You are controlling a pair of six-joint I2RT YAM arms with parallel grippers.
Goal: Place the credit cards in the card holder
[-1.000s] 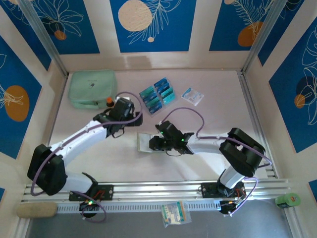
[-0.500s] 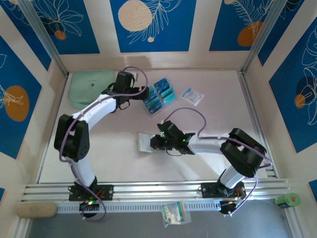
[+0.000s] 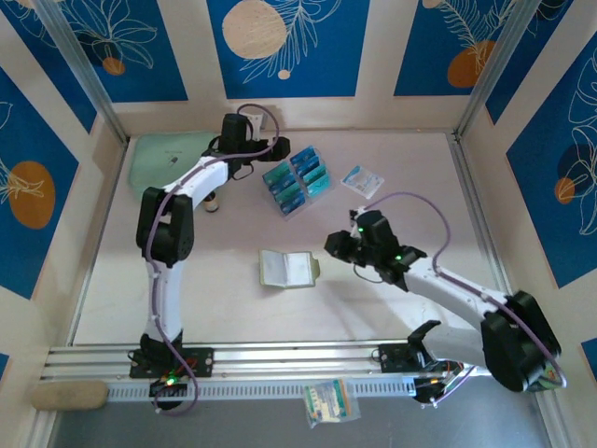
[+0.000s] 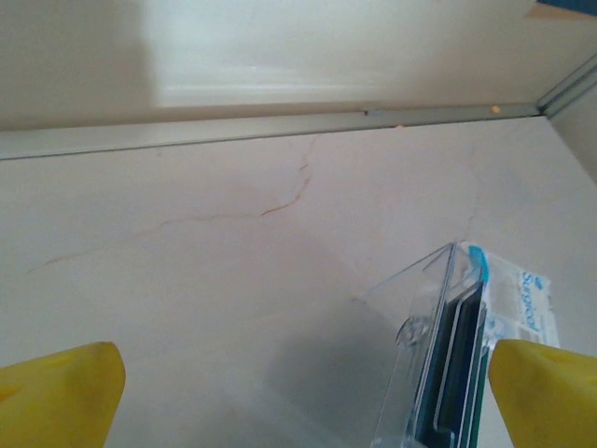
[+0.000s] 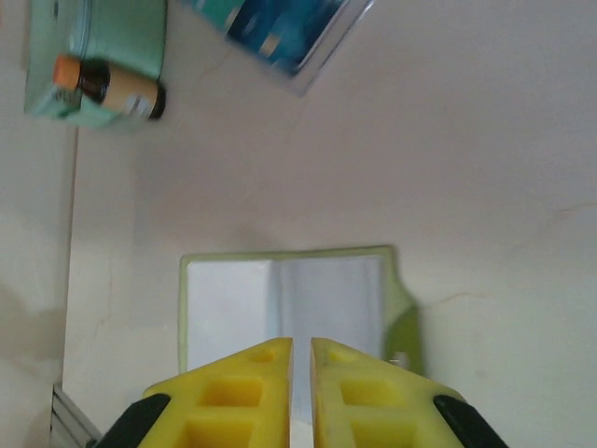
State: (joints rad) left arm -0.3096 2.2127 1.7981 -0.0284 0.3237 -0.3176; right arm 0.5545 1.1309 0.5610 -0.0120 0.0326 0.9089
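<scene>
The credit cards (image 3: 297,180) are teal and blue and stand in a clear tiered stand (image 4: 424,336) at the back middle. In the left wrist view their dark edges (image 4: 459,373) show behind the clear wall. My left gripper (image 3: 273,154) sits just left of the stand, open wide (image 4: 308,392), with nothing between its yellow fingers (image 4: 65,392). The card holder (image 3: 287,269) lies unfolded on the table, its pale pockets facing up (image 5: 284,303). My right gripper (image 3: 333,245) hovers to the right of it, shut (image 5: 300,350) and empty, not touching it.
A mint-green zip pouch (image 3: 173,159) lies at the back left with a small orange-capped bottle (image 3: 213,201) beside it. A white-and-blue packet (image 3: 363,180) lies right of the stand. A sponge (image 3: 67,395), a small packet (image 3: 328,401) and a green roll (image 3: 543,377) rest beyond the near rail.
My left arm swung from mid-table to the back, up to the card stand. My right gripper pulled back to the right, off the card holder, which stays unfolded.
</scene>
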